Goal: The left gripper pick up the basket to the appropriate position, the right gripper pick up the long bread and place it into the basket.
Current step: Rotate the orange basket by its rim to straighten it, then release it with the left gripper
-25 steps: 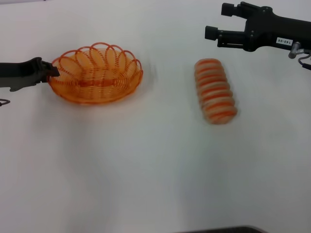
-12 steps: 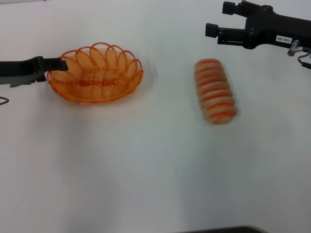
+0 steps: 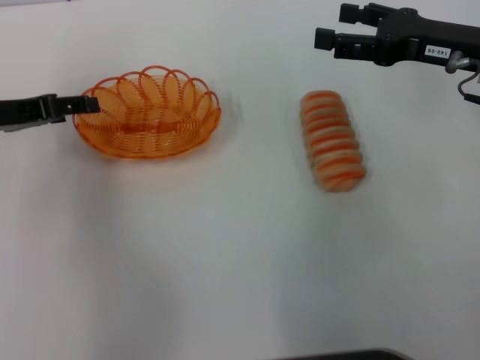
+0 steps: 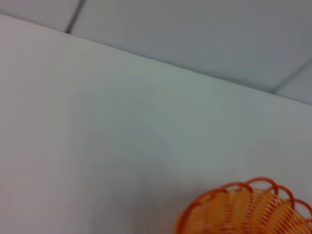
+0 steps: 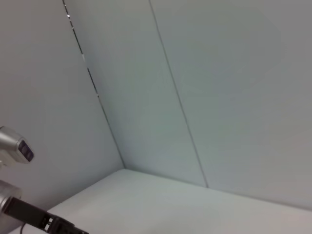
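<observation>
Looped wire basket (image 3: 147, 112), ridged striped long bread (image 3: 333, 140)

You see the basket (image 3: 148, 112) as thin orange wire in an open weave, with a slight sheen on its looped rim; it is just off the tip of the left pincer (image 3: 91, 103). That pincer looks like matt black plastic, with a duller grey stretch further back. The right pincer (image 3: 328, 27) is also matt black, hard-looking, and carries a small white paper-like label. Below it, well apart, the long bread (image 3: 332, 140) has a ridged, dull tan surface banded in orange-red, with no gloss. The table (image 3: 225, 262) under everything is smooth, white and matt.
</observation>
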Tool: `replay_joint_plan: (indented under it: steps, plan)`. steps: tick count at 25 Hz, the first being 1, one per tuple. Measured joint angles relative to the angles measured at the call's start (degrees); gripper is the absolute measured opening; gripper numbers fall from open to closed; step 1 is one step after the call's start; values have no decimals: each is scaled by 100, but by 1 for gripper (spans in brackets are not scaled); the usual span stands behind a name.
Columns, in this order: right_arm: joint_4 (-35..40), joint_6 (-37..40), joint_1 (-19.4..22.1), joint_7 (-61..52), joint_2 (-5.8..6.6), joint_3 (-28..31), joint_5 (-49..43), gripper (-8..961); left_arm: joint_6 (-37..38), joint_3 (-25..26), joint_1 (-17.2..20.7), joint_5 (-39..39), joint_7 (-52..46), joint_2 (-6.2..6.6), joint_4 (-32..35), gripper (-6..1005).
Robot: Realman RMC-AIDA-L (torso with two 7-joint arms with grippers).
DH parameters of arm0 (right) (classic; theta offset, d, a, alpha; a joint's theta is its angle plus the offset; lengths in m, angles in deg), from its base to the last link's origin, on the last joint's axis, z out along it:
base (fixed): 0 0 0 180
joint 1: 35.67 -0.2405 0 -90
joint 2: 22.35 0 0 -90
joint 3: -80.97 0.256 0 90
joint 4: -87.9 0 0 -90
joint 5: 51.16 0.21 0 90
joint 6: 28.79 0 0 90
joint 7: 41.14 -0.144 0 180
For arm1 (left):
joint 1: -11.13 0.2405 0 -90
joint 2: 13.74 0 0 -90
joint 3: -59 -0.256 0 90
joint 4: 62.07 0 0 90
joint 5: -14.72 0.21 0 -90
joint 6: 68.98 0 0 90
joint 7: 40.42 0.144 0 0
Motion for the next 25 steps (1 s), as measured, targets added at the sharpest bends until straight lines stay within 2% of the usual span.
replay_joint_plan:
  steps: [4, 11, 12, 18, 19, 20, 25]
  plan:
    - [26, 36, -50, -889, 213, -375, -16, 871, 436, 119, 56, -190, 510, 45, 38, 796]
    - [188, 197, -140, -2827, 699, -1134, -117, 869, 956, 341, 295, -670, 1370, -36, 238, 796]
    - [275, 292, -179, -3115, 734, -1206, -257, 869, 1006, 324, 307, -669, 1458, -40, 267, 797]
    - [609, 610, -696, -4441, 768, -1184, -1632, 867, 1125, 308, 333, -643, 1741, -38, 462, 798]
    - [609, 610, -696, -4441, 768, -1184, -1632, 867, 1162, 309, 336, -643, 1808, -27, 484, 797]
    - [634, 616, -955, -4777, 734, -1182, -2281, 867, 1204, 314, 337, -643, 1886, -17, 509, 796]
    - [751, 615, -1432, -5300, 640, -1193, -3475, 866, 1605, 347, 393, -672, 2405, 1, 748, 792]
